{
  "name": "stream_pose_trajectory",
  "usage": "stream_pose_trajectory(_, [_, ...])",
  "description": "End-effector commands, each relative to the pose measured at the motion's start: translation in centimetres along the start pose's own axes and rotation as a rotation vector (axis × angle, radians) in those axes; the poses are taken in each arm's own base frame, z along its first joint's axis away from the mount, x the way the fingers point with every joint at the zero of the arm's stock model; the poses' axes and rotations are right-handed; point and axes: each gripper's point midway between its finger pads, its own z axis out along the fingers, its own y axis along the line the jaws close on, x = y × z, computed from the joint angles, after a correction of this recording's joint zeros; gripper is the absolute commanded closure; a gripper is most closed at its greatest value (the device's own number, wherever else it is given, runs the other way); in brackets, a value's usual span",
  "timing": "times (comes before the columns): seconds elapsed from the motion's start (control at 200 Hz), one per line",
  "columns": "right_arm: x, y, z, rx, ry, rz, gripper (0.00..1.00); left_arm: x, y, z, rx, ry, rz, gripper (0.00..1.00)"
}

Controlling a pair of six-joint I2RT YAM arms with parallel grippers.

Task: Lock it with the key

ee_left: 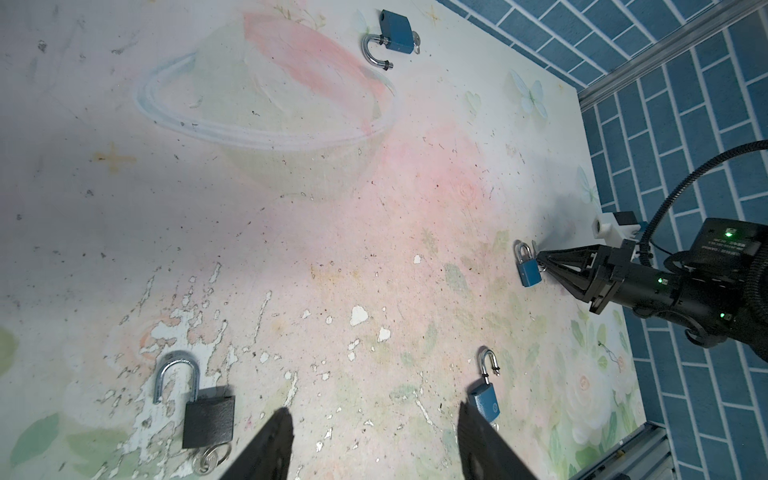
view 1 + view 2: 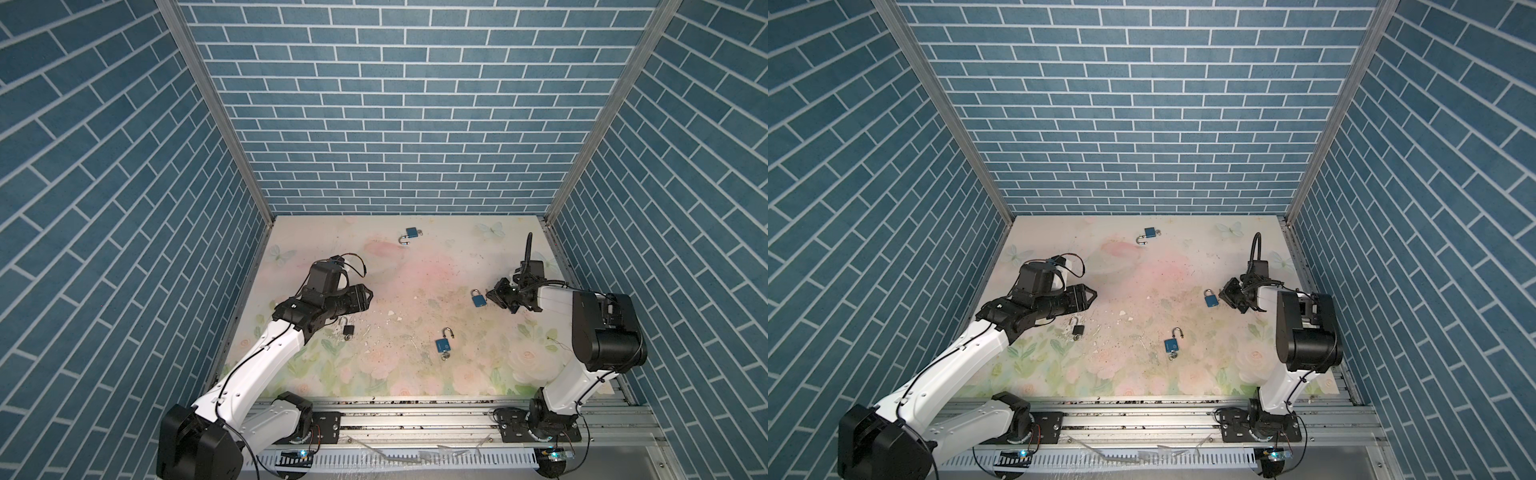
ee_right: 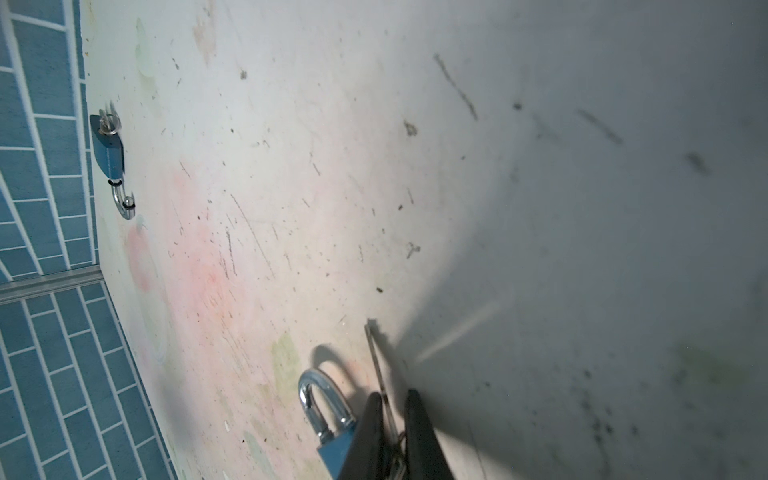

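Blue padlock (image 2: 478,298) flat on tabletop (image 2: 415,266), right side, with seated-looking shackle. Key (image 3: 376,357) alongside the shackle, poking out between fingers of right hand (image 1: 539,262); fingers nearly together, can't tell if pinching or loose. Risks: skewed retreat snagging the keyring and dragging the padlock; loose key slipping out. Left hand (image 1: 374,444) spread, empty, well apart, near black padlock (image 1: 208,419) with open shackle
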Motion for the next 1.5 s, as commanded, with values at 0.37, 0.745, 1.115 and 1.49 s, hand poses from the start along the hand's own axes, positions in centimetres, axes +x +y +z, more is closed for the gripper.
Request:
stream_pose_trajectory(0.37, [2.1, -4.2, -1.8, 0.216, 0.046, 0.0, 0.65, -1.2, 1.9, -1.8, -0.106, -0.053, 0.04, 0.13])
stream_pose_trajectory(0.745, [-0.5, -1.8, -8.5, 0.342, -0.032, -0.162, 0.01, -2.5, 3.0, -3.3, -0.16, -0.106, 0.049, 0.0])
stream_pose_trajectory(1.115, [-2.1, 3.5, -15.8, 0.359, -0.144, -0.394, 0.01, -2.9, 4.8, -6.0, -0.27, -0.156, -0.026, 0.0])
stream_pose_trajectory(1.49, [0.0, 10.0, -16.6, 0.28, -0.26, -0.642, 0.01, -0.8, 6.8, -8.3, -0.361, -0.161, -0.131, 0.0])
